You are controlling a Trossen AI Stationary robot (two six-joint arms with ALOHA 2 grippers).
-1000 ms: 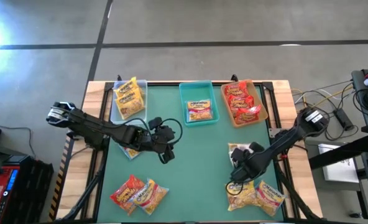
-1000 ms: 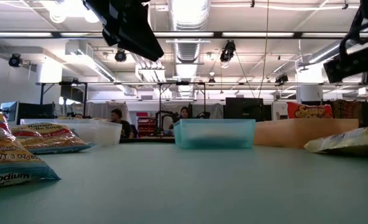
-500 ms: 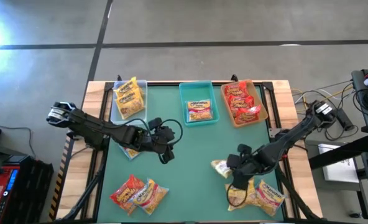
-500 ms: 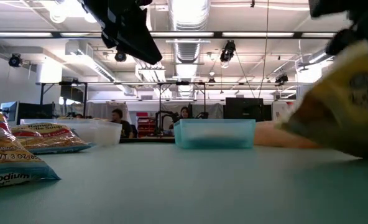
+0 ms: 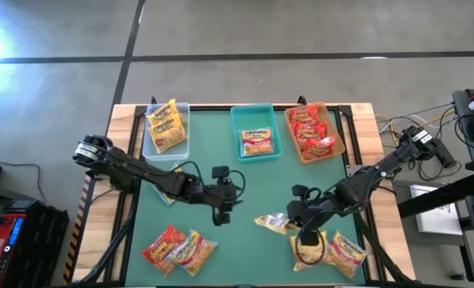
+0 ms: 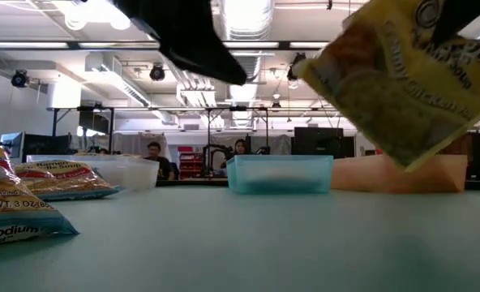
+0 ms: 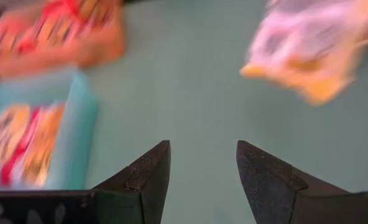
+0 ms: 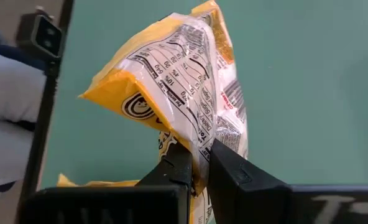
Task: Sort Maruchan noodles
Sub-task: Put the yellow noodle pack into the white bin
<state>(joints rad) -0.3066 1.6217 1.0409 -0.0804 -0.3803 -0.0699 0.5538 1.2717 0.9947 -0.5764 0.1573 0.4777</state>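
The green table is carrying three bins along its far edge, the teal bin sitting in the middle. Nearer than that bin, the left claw is hovering with fingers partly open (nothing between them). To its right, the right claw is pinching a yellow Maruchan packet, lifting it clear of the table.
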